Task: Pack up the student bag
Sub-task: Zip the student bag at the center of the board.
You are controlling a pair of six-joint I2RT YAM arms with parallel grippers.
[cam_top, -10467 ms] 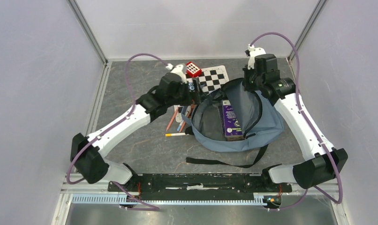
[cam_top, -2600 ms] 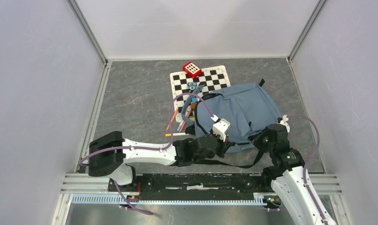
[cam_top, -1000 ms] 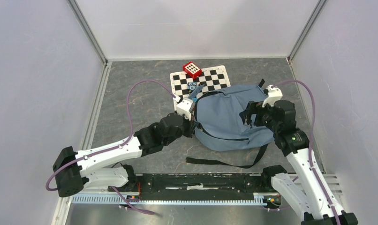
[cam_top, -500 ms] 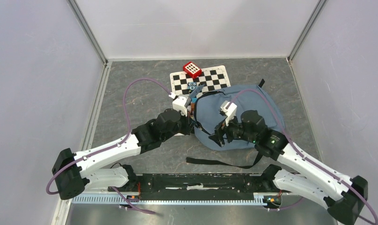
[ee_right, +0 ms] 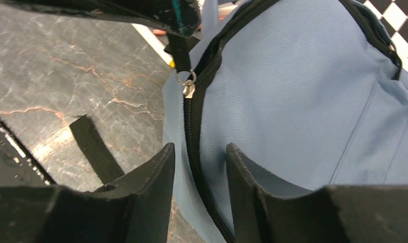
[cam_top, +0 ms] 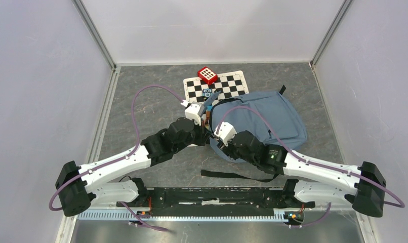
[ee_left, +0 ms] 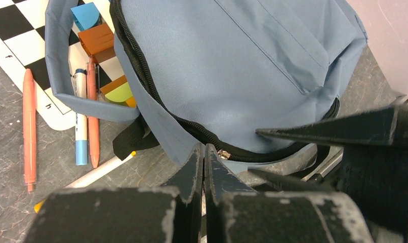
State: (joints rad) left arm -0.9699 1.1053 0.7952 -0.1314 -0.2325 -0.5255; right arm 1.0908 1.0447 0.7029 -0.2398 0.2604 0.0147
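Observation:
The student bag [cam_top: 262, 119] is a blue-grey backpack lying flat on the table, its dark zipper [ee_right: 192, 126] running along the near-left edge. My left gripper [ee_left: 204, 148] is shut at that edge, pinching the zipper's black pull tab [ee_right: 178, 50] above the metal slider [ee_right: 188, 87]. Right beside it, my right gripper [ee_right: 199, 149] straddles the zipper line. Its jaws stand apart, with flat bag fabric and the zipper between them. From above, both grippers meet at the bag's left corner, left gripper [cam_top: 208, 132] and right gripper [cam_top: 223, 143].
A chessboard mat [cam_top: 217, 86] with a red block [cam_top: 207, 75] lies behind the bag. Orange and blue pens [ee_left: 81, 116] and coloured blocks [ee_left: 96, 40] sit left of the bag under a fabric loop. A black strap [cam_top: 237, 175] trails toward the near edge.
My right arm swung from the bag's right side across to its near-left corner, and its jaws narrowed. The left gripper stayed shut at the zipper.

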